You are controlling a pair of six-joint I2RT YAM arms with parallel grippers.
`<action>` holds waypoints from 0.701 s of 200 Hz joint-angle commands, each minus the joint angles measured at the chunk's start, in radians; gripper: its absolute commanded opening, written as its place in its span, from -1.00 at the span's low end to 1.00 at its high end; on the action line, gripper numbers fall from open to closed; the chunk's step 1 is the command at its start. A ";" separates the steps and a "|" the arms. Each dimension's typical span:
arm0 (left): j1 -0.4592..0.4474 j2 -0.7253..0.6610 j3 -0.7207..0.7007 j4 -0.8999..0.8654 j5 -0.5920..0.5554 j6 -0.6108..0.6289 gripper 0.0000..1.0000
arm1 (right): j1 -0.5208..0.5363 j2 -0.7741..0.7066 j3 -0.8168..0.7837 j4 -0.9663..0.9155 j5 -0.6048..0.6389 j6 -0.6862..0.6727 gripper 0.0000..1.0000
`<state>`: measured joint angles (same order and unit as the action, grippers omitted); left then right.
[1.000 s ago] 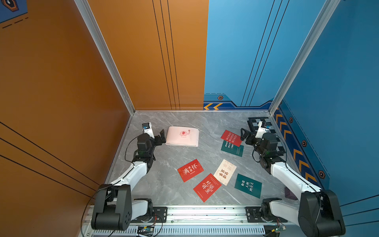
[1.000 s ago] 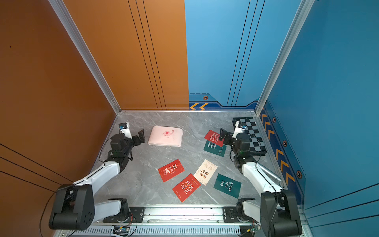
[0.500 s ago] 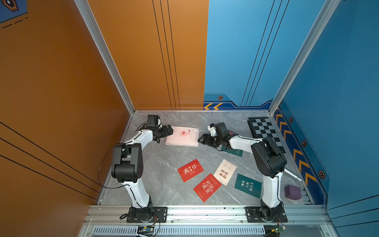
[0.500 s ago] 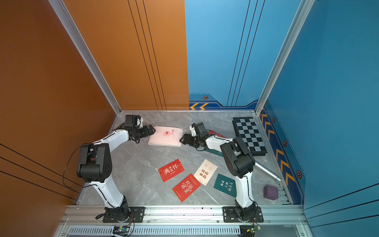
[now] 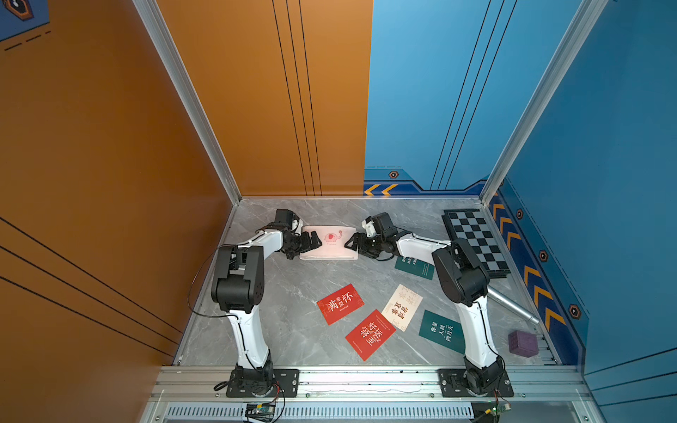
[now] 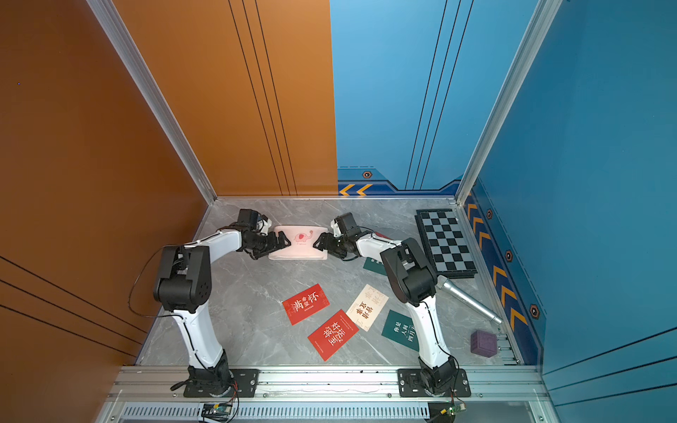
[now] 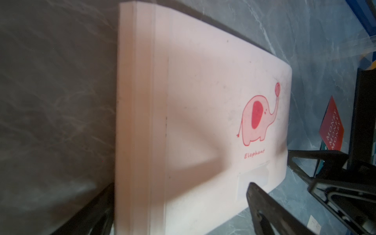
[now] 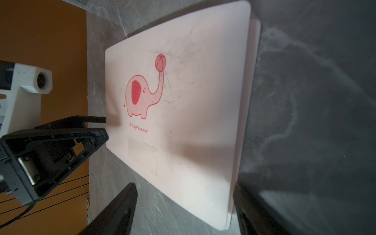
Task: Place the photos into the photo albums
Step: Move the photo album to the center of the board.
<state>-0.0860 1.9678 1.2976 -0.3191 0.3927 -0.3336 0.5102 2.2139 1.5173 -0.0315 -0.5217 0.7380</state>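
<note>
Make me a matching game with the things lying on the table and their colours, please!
Things:
1. photo album
2. checkerboard
3. microphone
4. cube

Colours:
A. purple
B. black and white
C. pale pink
D. silver

Pairs: 1-C, 2-B, 3-D, 4-A

Checkerboard (image 5: 476,240), silver microphone (image 6: 465,298) and purple cube (image 5: 523,343) lie on the tabletop (image 5: 293,293).
</note>
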 commanded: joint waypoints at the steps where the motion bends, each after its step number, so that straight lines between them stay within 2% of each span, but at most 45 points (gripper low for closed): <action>1: -0.080 -0.013 -0.027 -0.034 0.036 0.027 0.97 | -0.016 -0.035 -0.072 0.021 -0.010 0.027 0.53; 49: -0.170 -0.116 -0.130 -0.032 -0.027 0.049 0.97 | -0.037 -0.222 -0.226 -0.022 -0.014 -0.018 0.53; 89: -0.228 -0.221 -0.180 -0.032 -0.148 0.038 0.97 | -0.028 -0.388 -0.390 -0.043 0.043 -0.029 0.54; 115: -0.230 -0.265 -0.215 -0.029 -0.304 0.022 0.97 | -0.046 -0.438 -0.418 -0.097 0.095 -0.060 0.54; 140: -0.221 -0.331 -0.291 0.042 -0.310 -0.024 0.97 | -0.081 -0.439 -0.417 -0.117 0.111 -0.075 0.55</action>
<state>-0.3149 1.6939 1.0828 -0.3275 0.1658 -0.3157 0.4637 1.7874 1.1160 -0.0868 -0.4656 0.7025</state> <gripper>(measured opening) 0.985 0.773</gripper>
